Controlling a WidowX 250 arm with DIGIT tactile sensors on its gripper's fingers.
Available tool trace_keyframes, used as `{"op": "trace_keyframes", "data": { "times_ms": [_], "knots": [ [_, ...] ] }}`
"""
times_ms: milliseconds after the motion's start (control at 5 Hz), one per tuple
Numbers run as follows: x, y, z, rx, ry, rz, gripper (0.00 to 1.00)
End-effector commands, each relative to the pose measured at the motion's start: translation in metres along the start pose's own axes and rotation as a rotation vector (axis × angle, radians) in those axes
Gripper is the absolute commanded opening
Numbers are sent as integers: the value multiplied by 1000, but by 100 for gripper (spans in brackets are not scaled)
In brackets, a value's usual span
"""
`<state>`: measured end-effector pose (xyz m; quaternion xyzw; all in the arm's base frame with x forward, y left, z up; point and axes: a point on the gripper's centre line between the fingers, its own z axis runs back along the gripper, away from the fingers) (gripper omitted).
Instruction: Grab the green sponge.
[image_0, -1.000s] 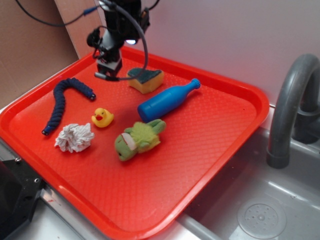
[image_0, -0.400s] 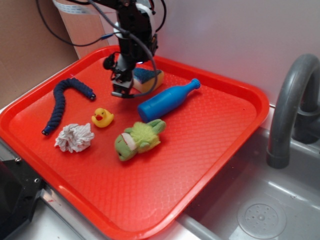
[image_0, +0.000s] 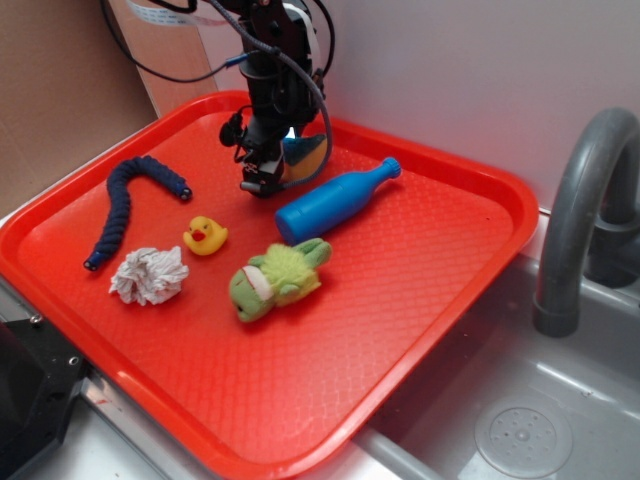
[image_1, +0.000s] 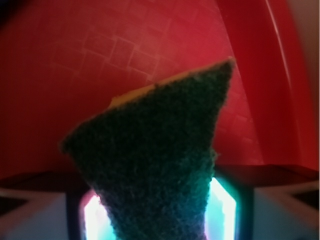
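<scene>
The pincer (image_0: 262, 180) stands low over the green sponge (image_1: 155, 155) at the far side of the red tray (image_0: 430, 260), its jaws apparently either side of the wedge's coarse dark scouring top and yellow foam, but whether they have closed cannot be told, so lifting remains.

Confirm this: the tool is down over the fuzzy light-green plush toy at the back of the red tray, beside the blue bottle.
Wrong object. The tool is down over the wedge-shaped yellow sponge with the dark green scouring top, as the wrist view shows. The rest holds: back of the red tray, beside the blue bottle.
</scene>
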<state>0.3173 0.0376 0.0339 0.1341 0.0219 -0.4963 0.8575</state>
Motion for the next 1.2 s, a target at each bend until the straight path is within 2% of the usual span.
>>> {"op": "trace_keyframes", "data": {
  "times_ms": [0, 200, 400, 600, 800, 1000],
  "knots": [
    [-17, -7, 50, 39, -134, 333, 0],
    [-33, -22, 100, 85, -184, 604, 0],
    [-45, -42, 147, 50, -152, 855, 0],
    [-49, -57, 179, -14, -123, 1109, 0],
    [-38, -58, 196, -33, -74, 1353, 0],
    [-35, -55, 201, -28, -40, 1383, 0]
  ]
}}
